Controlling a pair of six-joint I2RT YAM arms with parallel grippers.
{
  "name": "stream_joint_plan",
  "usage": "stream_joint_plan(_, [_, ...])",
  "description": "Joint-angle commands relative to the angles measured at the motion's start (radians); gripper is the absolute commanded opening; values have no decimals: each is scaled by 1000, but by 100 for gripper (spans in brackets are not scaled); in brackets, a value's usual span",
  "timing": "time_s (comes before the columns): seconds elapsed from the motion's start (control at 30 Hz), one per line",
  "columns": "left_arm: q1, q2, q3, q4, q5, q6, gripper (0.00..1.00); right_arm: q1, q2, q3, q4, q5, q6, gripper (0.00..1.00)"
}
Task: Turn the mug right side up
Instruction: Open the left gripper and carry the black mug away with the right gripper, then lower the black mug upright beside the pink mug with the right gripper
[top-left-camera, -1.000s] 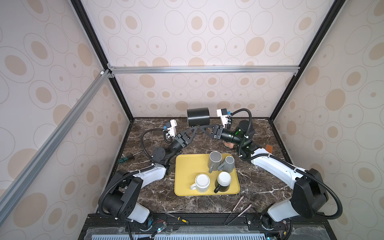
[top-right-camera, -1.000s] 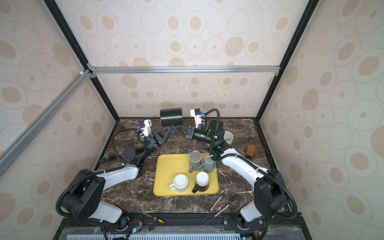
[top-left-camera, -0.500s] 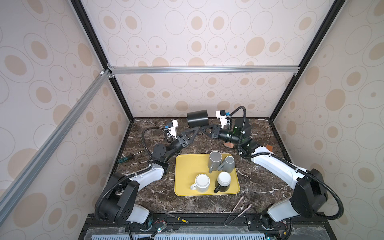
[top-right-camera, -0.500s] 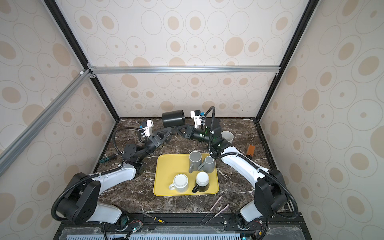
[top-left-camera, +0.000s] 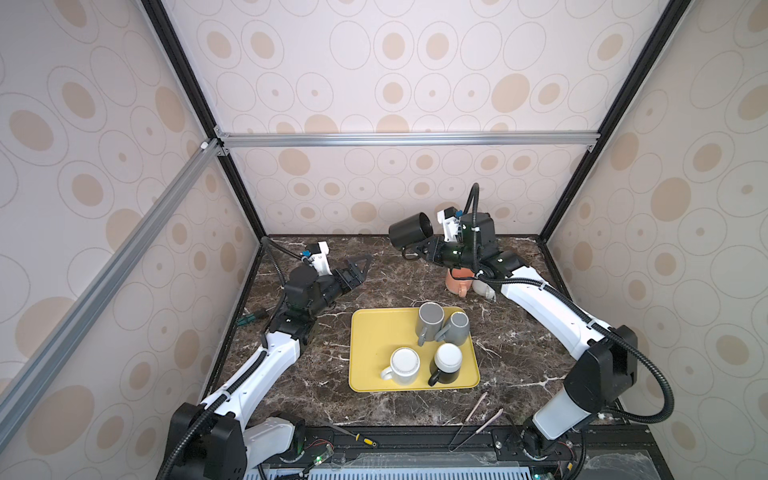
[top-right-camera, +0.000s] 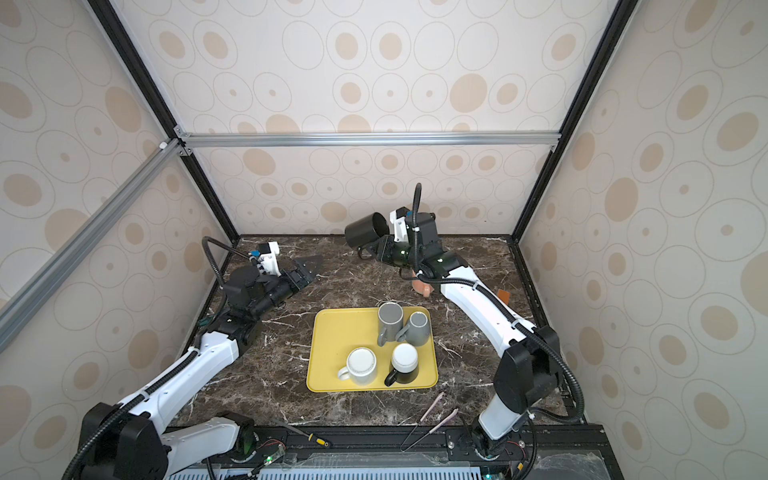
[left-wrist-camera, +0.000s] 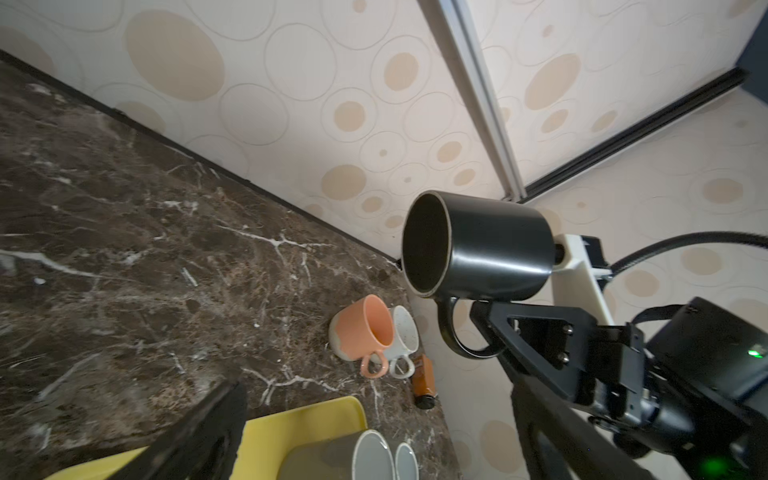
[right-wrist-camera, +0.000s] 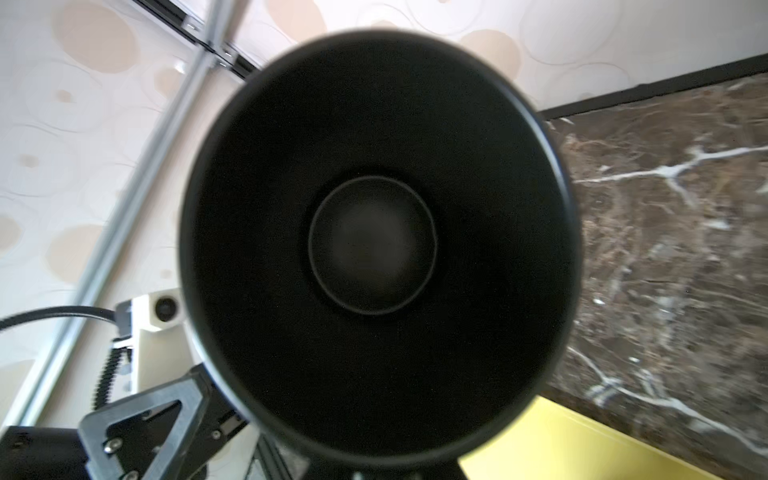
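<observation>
**A:** From above, where is the glossy black ceramic mug (top-left-camera: 405, 233)?

**B:** In both top views it is up in the air over the back of the dark marble tabletop (top-left-camera: 324, 395). It lies on its side, behind the flat yellow plastic tray (top-left-camera: 374, 332). The right gripper (top-left-camera: 417, 249) is clamped on its handle.

**A:** And the left gripper (top-left-camera: 357, 269)?

**B:** Its jaws are spread wide and hold nothing. It sits over the table's left rear, well apart from the mug.

**A:** What's on the tray?

**B:** A tall grey mug (top-left-camera: 430, 318) close beside a shorter grey mug (top-left-camera: 458, 328). Nearer the front there's a white mug (top-left-camera: 404, 365) and a black mug with a white top (top-left-camera: 446, 363).

**A:** What does the left wrist view show?

**B:** The black mug hangs sideways with one round end turned this way and the handle underneath. A black finger (left-wrist-camera: 594, 340) of the right gripper is against that handle. Beyond, an orange mug (left-wrist-camera: 365, 328) stands upright, touching a white speckled mug (left-wrist-camera: 404, 338).

**A:** And the right wrist view?

**B:** It looks straight into the black mug, which fills most of the frame. The grip itself is hidden there.
</observation>
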Motion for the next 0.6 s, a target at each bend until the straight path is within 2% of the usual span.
stream_joint_plan(0.0, [1,-26,7,-123,-32,110,100,5,25,45,-115,155,-134,0])
stream_joint_plan(0.27, [-1,-73,-17,-174,-106,185,100,19,93,32,-164,373,-234,0])
stream_joint_plan(0.57, [0,-89,-42,-163,-97,199,100,28,157,19,-163,452,-289,0])
